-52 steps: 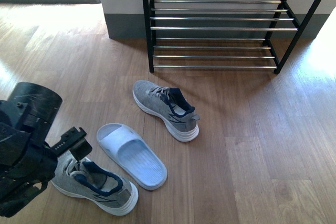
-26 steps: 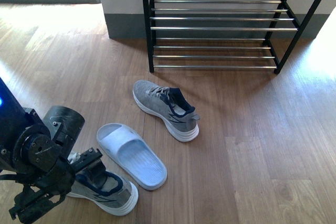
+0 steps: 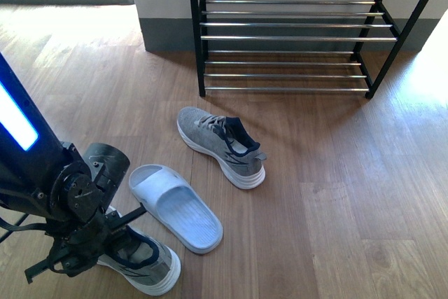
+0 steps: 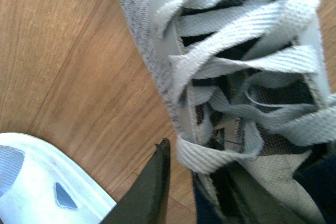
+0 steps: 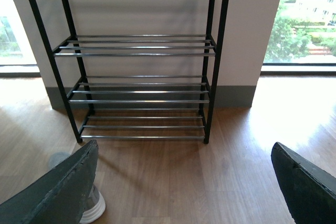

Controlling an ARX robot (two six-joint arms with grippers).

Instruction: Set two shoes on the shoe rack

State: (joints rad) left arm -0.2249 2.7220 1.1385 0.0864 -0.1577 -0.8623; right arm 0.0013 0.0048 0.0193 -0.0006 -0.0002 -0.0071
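Left gripper (image 3: pixel 94 243) is down on the near grey knit sneaker with navy collar and white sole (image 3: pixel 155 265), right at its laces. One dark finger (image 4: pixel 156 190) sits outside the upper, on the side facing the pale blue rubber slide (image 3: pixel 175 204). The other seems to be inside the collar, but it's blurred, so I cannot tell how tight the jaws are. Right gripper (image 5: pixel 184 148) gapes wide, empty, facing the black-framed shoe rack with silver rods (image 5: pixel 142 51). Second grey sneaker (image 3: pixel 220 146) lies on the wooden floor (image 3: pixel 336 194) between slide and rack.

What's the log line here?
left gripper: at near sneaker laces, grip unclear | right gripper: open, facing rack | far sneaker, slide: on floor | rack: no shoes
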